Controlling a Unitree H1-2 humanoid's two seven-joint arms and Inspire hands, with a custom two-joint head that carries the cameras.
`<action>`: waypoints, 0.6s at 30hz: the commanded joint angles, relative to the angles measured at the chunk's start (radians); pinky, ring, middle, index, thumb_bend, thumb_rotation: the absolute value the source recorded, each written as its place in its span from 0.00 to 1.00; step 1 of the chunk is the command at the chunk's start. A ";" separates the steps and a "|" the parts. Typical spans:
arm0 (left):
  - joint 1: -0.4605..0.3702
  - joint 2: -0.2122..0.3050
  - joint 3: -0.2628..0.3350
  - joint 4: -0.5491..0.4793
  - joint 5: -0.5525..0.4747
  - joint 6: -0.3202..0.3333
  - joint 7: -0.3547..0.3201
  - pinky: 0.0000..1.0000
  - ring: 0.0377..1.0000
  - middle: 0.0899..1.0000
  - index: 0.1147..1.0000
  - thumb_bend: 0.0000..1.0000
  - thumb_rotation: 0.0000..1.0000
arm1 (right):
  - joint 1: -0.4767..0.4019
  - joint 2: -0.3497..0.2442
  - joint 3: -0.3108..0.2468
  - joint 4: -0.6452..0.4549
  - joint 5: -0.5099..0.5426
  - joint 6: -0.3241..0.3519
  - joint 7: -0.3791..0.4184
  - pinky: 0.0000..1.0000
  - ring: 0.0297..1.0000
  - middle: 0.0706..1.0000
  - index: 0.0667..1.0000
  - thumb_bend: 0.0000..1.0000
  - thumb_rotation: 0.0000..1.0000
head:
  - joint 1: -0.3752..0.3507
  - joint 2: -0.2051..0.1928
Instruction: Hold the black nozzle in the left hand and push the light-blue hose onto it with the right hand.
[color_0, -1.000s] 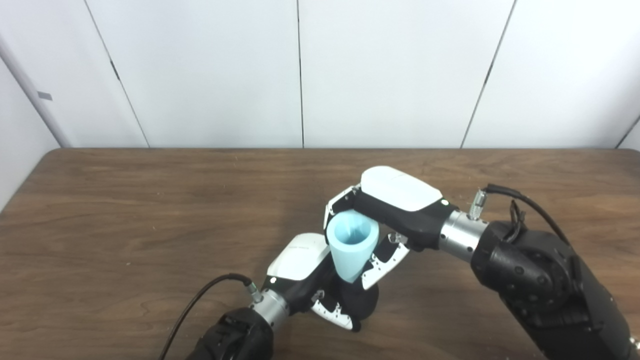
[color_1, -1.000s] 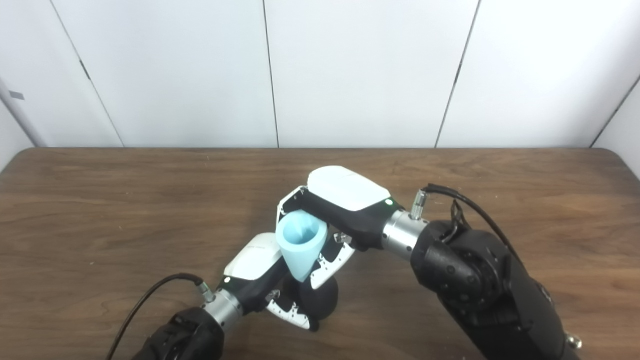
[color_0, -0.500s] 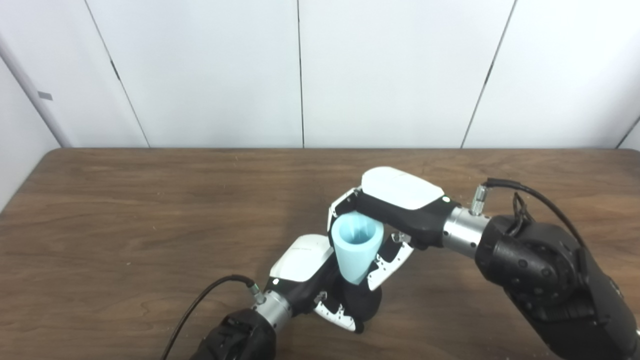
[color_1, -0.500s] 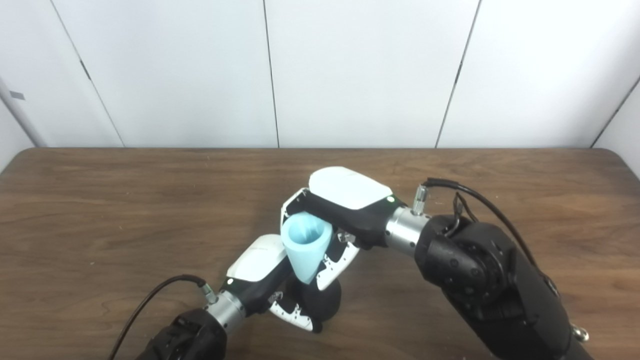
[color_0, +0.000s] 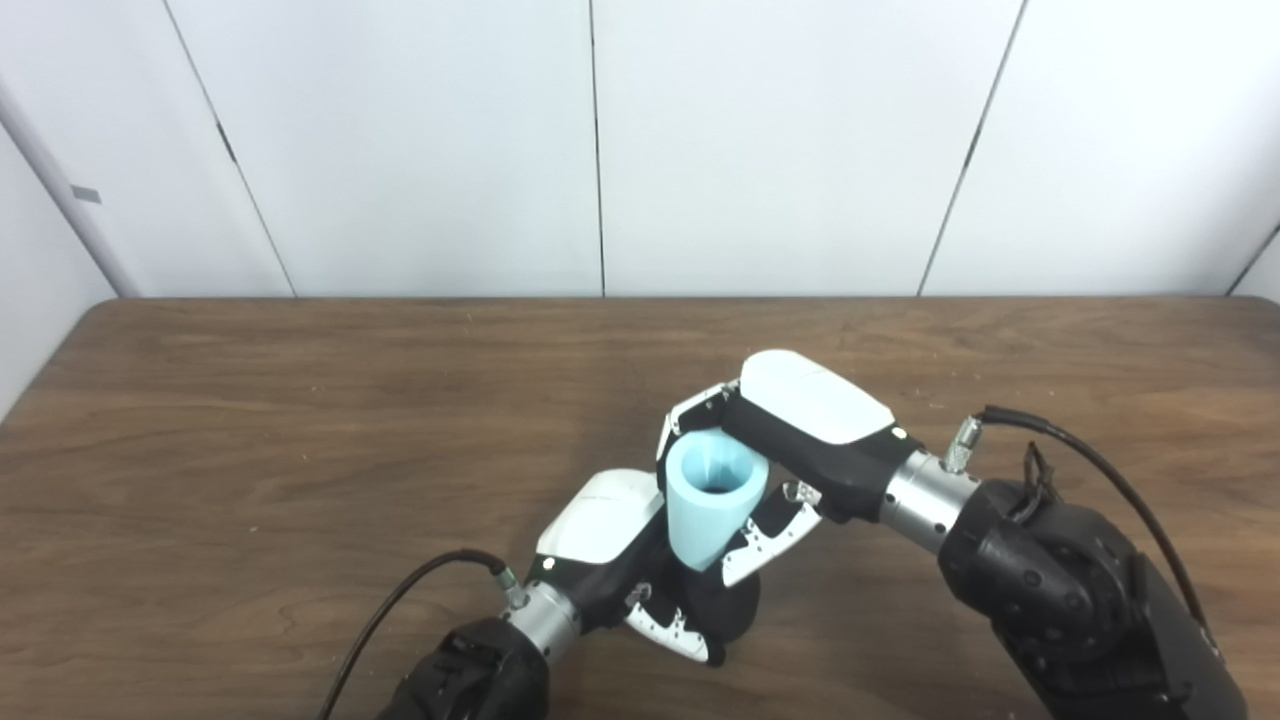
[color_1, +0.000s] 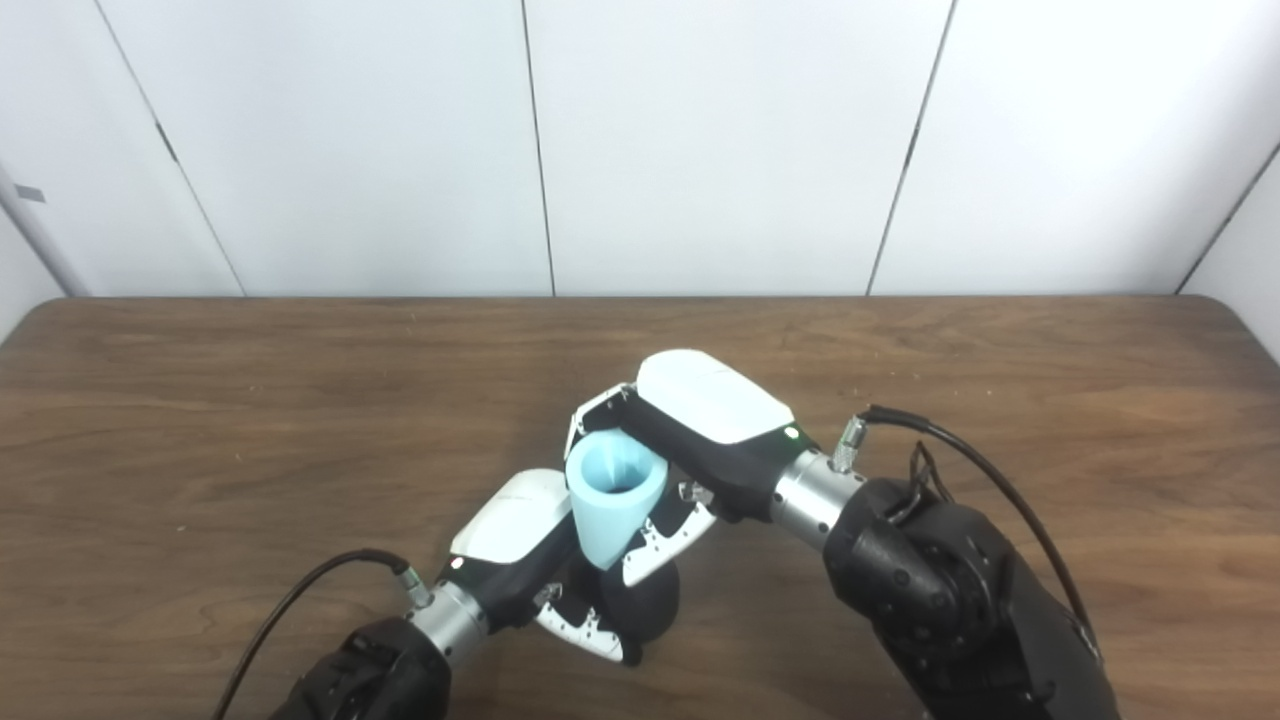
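The light-blue hose (color_0: 709, 500) is a short tapered tube, wide open end up, narrow end pointing down. My right hand (color_0: 790, 440) is shut on it from the right, fingers wrapped round its sides. Directly below, the black nozzle (color_0: 728, 606) stands near the table's front edge, and my left hand (color_0: 625, 560) is part open around it from the left. The hose's narrow end meets the nozzle's top between the two hands; the joint itself is hidden by fingers. In the right eye view the same hose (color_1: 610, 495) sits above the nozzle (color_1: 645, 605).
A brown wooden table (color_0: 300, 420) runs the full width of the view, backed by a white panelled wall (color_0: 600, 150). Black cables trail from both wrists, one at the lower left (color_0: 400, 610), one at the right (color_0: 1080, 450).
My right hand and arm have dropped a little lower with the hose, pressing it down toward the nozzle. The left hand has stayed nearly in place.
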 joint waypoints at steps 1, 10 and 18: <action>0.064 0.025 -0.054 0.064 -0.001 0.034 -0.130 0.87 0.61 0.47 0.40 0.52 0.00 | 0.007 0.001 0.008 0.022 0.010 -0.025 0.011 0.33 0.40 0.46 0.45 0.50 0.00 | -0.001 0.001; 0.062 0.018 -0.058 0.069 0.006 0.036 -0.127 0.87 0.61 0.47 0.40 0.52 0.00 | -0.005 -0.004 0.021 -0.001 0.001 -0.032 0.039 0.35 0.41 0.46 0.46 0.50 0.00 | -0.005 0.000; 0.067 0.016 -0.055 0.065 0.000 0.037 -0.125 0.87 0.61 0.47 0.40 0.52 0.00 | -0.043 -0.052 0.003 -0.074 0.011 -0.066 0.084 0.66 0.70 0.72 0.73 0.83 0.05 | -0.002 0.001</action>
